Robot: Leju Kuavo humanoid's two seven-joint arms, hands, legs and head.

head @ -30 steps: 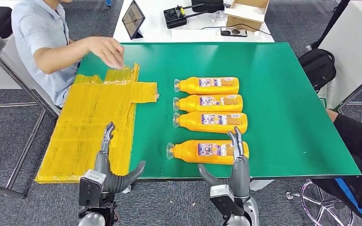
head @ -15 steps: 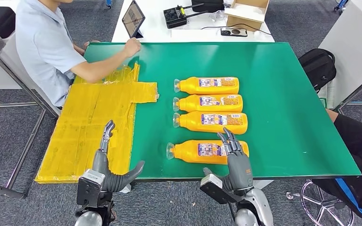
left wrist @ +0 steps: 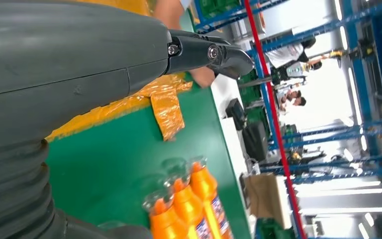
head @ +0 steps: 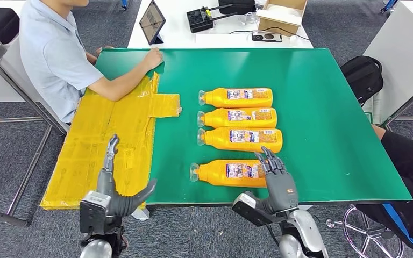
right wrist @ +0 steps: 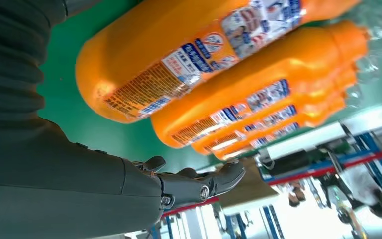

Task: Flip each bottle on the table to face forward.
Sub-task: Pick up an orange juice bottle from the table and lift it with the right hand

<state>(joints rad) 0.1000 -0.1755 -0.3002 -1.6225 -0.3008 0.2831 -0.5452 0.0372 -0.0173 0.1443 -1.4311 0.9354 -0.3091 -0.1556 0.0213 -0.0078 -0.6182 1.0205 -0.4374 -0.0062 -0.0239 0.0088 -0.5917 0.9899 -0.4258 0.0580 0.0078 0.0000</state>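
So, four orange bottles lying sideways on the green table.
Right hand spread by the nearest one, left hand spread too, both holding nothing.

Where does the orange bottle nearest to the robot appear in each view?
Head view: nearest orange bottle lies at the table's near edge, before the right hand.
Left wrist view: I cannot tell which bottle it is.
Right wrist view: the largest bottle.
Shared landmark: the green table.

Each orange bottle on the table carries a printed label with pictures and fine print, but none of its words can be read.
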